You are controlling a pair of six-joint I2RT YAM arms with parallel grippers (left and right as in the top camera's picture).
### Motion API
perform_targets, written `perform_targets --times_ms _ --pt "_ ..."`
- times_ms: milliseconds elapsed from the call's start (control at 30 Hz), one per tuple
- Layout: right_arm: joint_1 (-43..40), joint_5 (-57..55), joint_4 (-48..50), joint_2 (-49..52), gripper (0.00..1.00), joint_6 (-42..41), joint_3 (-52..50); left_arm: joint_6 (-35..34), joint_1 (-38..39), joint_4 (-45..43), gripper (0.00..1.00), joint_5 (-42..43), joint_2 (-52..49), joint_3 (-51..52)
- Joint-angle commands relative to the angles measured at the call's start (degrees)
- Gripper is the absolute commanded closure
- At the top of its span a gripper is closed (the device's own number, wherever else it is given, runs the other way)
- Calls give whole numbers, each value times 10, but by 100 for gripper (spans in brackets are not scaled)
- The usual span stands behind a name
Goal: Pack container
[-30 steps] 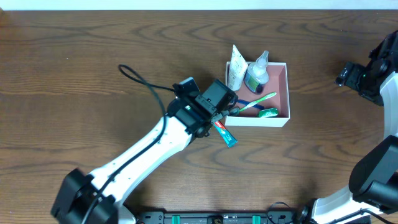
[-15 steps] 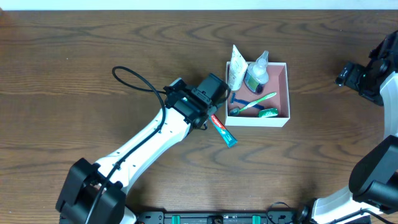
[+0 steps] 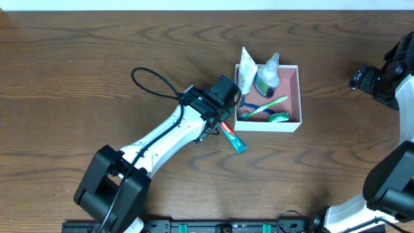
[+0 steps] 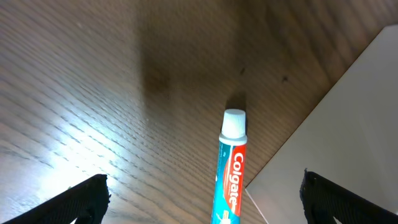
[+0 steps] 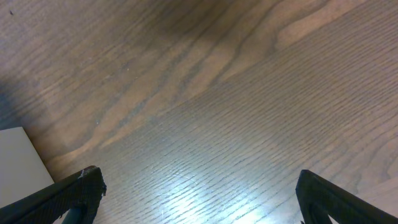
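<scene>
The container [image 3: 292,124] is a square white-walled box with a pink inside, right of the table's middle. It holds a white tube [image 3: 245,70], a small bottle [image 3: 266,74], a green toothbrush [image 3: 265,106], a blue razor [image 3: 249,104] and a small green item [image 3: 279,118]. A red and teal Colgate toothpaste tube [image 3: 233,137] lies on the table against the container's left front corner. In the left wrist view the tube [image 4: 231,168] lies between my open fingers, cap pointing away, beside the container wall [image 4: 336,137]. My left gripper [image 3: 223,123] is open over the tube. My right gripper [image 3: 363,79] is open and empty at the far right.
A black cable [image 3: 152,84] loops over the table behind the left arm. The right wrist view shows bare wood and a white corner of the container [image 5: 18,162] at its left edge.
The left arm has swung and turned a little near the container's left side. The toothpaste tube stays on the table. The right arm has not moved.
</scene>
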State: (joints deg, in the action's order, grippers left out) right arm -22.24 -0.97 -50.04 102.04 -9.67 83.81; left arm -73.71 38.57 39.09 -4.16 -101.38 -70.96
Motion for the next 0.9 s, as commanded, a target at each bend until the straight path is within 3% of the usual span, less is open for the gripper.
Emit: perform_targets --times_ms 0,867 --pt "-2 -3 0 4 1 -6 -1 -5 -1 0 2 18 -18 0" --pt "-2 -3 0 4 1 -6 -1 -5 -2 11 2 23 -24 0"
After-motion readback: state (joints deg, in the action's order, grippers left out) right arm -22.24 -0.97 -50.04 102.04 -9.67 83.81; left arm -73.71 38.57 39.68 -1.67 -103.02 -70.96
